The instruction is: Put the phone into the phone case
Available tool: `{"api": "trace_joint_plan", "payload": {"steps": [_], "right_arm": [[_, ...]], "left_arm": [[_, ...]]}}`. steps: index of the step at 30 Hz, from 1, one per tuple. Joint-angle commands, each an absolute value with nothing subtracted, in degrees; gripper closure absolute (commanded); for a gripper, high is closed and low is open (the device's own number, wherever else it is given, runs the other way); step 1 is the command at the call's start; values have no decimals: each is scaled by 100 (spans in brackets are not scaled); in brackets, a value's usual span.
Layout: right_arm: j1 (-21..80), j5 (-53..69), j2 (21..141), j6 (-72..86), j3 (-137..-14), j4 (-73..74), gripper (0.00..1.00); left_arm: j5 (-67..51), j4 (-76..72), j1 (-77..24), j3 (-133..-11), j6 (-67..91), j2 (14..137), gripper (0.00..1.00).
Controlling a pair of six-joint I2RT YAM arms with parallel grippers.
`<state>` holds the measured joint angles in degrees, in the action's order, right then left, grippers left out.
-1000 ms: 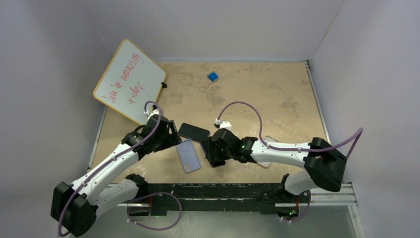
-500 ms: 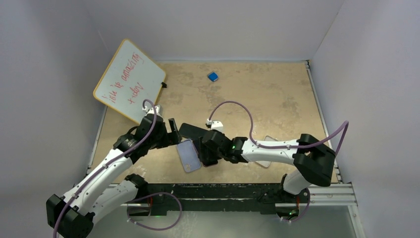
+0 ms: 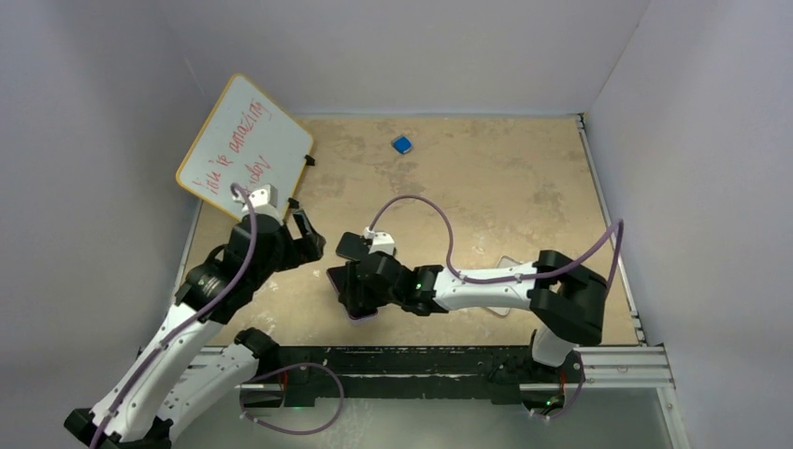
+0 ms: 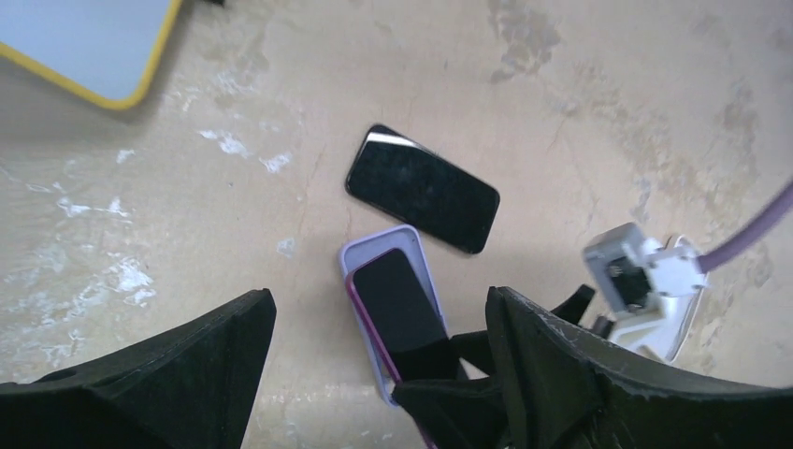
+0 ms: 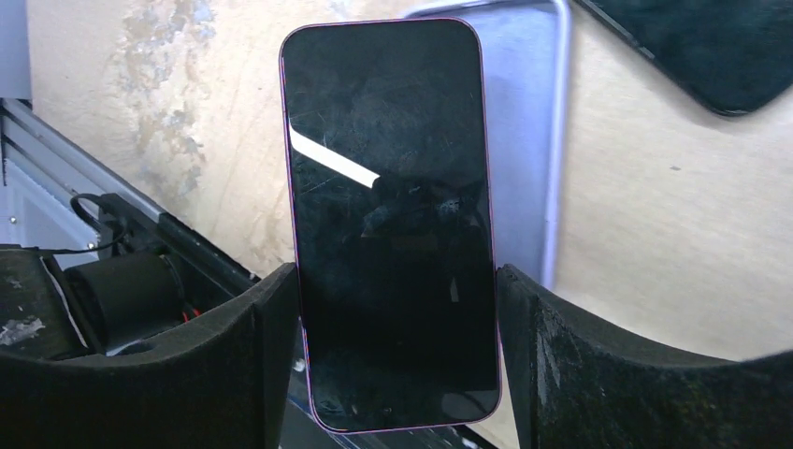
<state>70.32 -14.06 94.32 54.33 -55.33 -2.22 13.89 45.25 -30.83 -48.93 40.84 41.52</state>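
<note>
**Phone clamped over phone case**

The right gripper is pinching the phone at frame centre, overlapping the lavender phone case lying on the table. The left gripper is hovering above, fingers spread, gripping nothing.

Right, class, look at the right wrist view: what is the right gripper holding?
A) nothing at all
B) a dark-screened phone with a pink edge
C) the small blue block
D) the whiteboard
B: the right gripper is shut on the pink-edged phone, its fingers pressed against both long sides, with the lavender phone case behind it.
</note>
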Motion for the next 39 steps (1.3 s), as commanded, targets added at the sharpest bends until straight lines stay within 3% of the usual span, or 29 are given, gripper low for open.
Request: {"api": "trace_joint_plan", "payload": {"steps": [1, 10, 21, 39], "right_arm": [[7152, -1654, 9729, 5704, -6038, -752, 65], [7154, -1877, 10123, 5885, -6114, -777, 66], [7154, -2168, 10117, 6000, -5875, -669, 61], [7172, -1903, 9485, 6003, -5311, -1010, 22]], "left_arm": [[2004, 4750, -3093, -5188, 3974, 3626, 14], [2136, 4761, -3093, -4985, 4183, 3530, 15], [1470, 4248, -3093, -4239, 4688, 3964, 21], [708, 3113, -3091, -2954, 4828, 4685, 43]]}}
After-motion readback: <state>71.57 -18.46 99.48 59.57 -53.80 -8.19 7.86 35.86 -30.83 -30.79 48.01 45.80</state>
